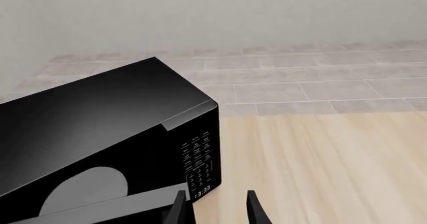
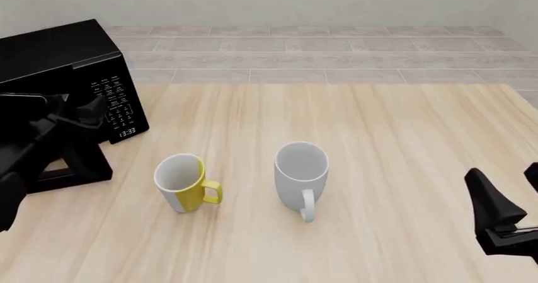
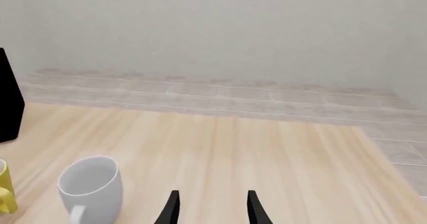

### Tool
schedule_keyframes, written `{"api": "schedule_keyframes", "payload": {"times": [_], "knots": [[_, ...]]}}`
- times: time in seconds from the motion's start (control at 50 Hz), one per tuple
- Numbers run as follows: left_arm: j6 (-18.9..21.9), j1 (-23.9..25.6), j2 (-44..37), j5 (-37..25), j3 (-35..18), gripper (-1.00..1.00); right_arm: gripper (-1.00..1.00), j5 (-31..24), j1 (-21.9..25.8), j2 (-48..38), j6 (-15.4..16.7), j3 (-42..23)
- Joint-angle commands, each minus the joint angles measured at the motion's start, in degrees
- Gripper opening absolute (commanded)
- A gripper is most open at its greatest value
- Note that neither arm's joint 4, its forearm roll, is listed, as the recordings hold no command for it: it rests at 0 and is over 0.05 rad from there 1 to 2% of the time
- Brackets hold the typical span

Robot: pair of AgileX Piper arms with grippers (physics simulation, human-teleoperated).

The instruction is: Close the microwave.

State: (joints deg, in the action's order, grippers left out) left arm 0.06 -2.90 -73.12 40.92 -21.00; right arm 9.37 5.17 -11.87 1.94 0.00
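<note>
The microwave [image 2: 63, 59] is a glossy black box at the table's far left. Its keypad panel [image 1: 200, 159] faces me, and its small display reads 13:33. The door [image 1: 113, 210] stands swung out, and the white round plate [image 1: 87, 186] shows inside. My left gripper [image 2: 88, 116] is open right in front of the microwave, beside the door's free edge [image 2: 80, 166]; whether a finger touches it I cannot tell. It holds nothing [image 1: 215, 210]. My right gripper [image 2: 503, 177] is open and empty at the near right, far from the microwave [image 3: 9, 99].
A yellow-and-white mug [image 2: 183, 182] and a white mug [image 2: 300, 173] stand upright in the middle of the table, the first with its handle to the right, the second with its handle toward me. The white mug [image 3: 90, 186] lies to the left of the right gripper [image 3: 212, 209]. Beyond the table's far edge is tiled floor and a pale wall.
</note>
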Motion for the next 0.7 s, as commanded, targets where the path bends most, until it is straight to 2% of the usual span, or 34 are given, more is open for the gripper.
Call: {"api": "schedule_keyframes", "payload": {"times": [0.02,0.06,0.1,0.4,0.7], "knots": [[1.9,-1.4,-4.4,-2.0,-1.3,1.00,1.00,0.9,1.2,-0.6,-2.2,0.0],[1.8,-1.6,-4.8,-2.3,-1.8,1.00,1.00,1.8,0.6,-1.7,0.2,0.0],[2.2,-1.4,-4.3,-2.4,-1.6,1.00,1.00,1.3,0.8,-1.0,-1.1,0.0],[3.0,-2.8,-5.0,-2.5,-3.3,1.00,1.00,0.6,0.6,-0.6,-0.5,0.0],[3.5,-2.7,-7.7,-1.8,-4.6,1.00,1.00,2.5,0.3,-2.6,-0.4,0.0]]}}
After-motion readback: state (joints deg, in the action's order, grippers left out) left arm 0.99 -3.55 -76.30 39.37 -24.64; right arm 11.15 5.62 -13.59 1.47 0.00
